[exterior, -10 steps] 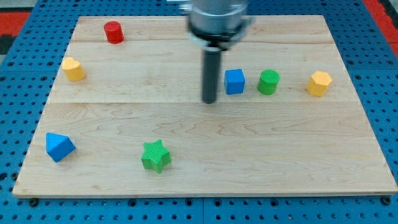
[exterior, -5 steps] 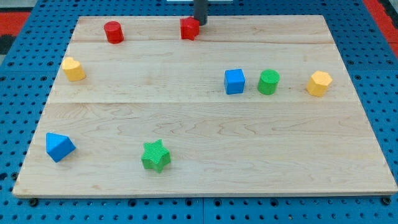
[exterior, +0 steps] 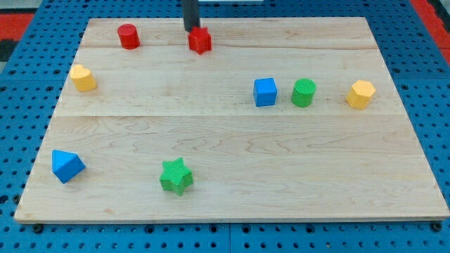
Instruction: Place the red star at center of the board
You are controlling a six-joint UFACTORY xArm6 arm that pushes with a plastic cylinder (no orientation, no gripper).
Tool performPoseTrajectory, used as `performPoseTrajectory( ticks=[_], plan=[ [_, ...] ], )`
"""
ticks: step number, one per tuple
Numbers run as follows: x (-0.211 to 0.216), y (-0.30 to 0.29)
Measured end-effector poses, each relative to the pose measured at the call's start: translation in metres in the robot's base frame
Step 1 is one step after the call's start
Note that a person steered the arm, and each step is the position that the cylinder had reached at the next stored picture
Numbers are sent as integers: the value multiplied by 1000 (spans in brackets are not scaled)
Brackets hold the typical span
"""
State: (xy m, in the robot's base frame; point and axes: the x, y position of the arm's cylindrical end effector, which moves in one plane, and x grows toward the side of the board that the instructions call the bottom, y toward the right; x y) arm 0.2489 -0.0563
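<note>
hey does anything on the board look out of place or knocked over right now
Nothing stands out. All eight blocks sit flat on the board; the red star is near the view's top edge, my tip at its upper left.

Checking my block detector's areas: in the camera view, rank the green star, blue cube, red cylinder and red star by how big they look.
1. green star, though it sits nearest the view's bottom, which may inflate it
2. blue cube
3. red cylinder and red star: too alike to rank
</note>
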Motion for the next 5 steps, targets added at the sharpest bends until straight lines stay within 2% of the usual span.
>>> performPoseTrajectory(
  ticks=[1, 2, 3, 4, 5],
  plan=[
    [59, 11],
    [17, 13],
    [40, 49],
    [81, 25],
    [71, 13]
  ],
)
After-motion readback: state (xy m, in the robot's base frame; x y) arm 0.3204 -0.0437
